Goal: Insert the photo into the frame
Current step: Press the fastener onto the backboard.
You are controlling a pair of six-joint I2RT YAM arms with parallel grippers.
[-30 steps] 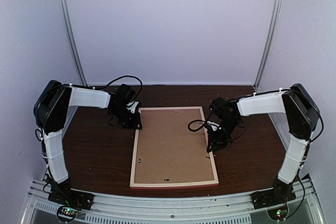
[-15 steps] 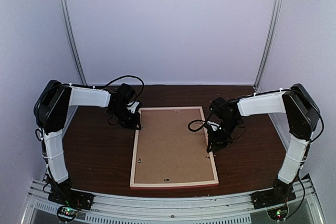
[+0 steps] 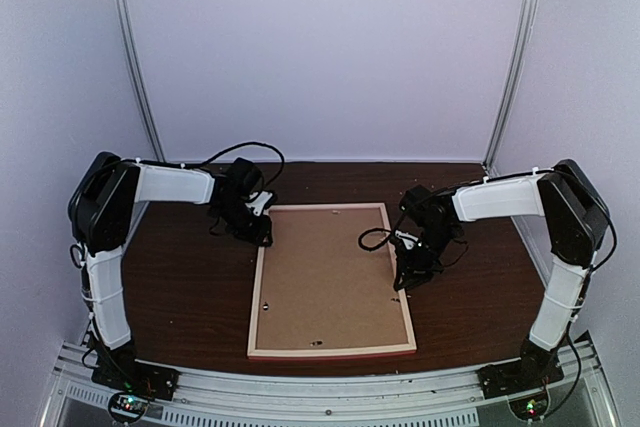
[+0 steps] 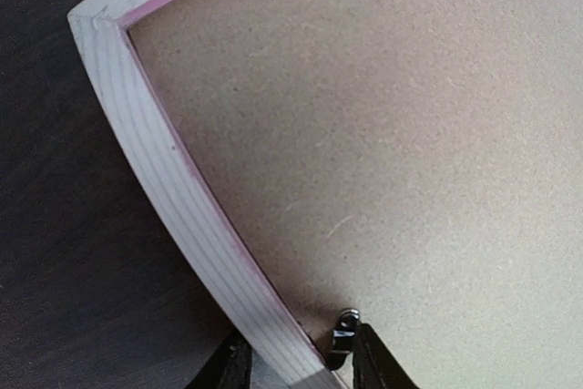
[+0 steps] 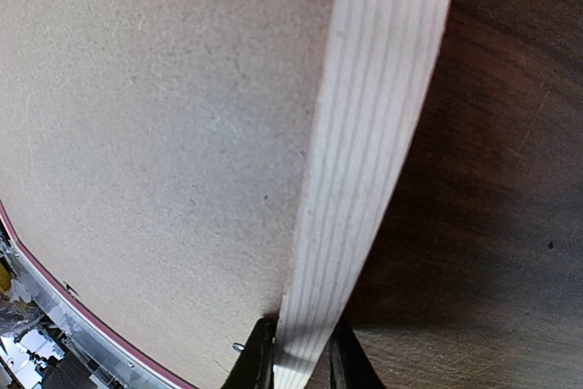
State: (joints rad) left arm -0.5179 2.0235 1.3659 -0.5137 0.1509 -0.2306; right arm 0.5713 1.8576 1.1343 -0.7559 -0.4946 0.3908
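Item: large rectangular picture frame, pale wood back edges, thin pink moulding. Face down on dark brown wooden table, long axis running away from the arm bases, plain brown fibreboard backing board filling the recess. Flanked on both long rails: left gripper astride the left rail near the far corner, pinching or slack not discernible; right gripper clamped on the right rail about midway. Photo not visible, possibly beneath the board. Judged placed for the right gripper to steady the frame while the left works a metal retaining tab at the left rail, holds offset diagonally along the length.
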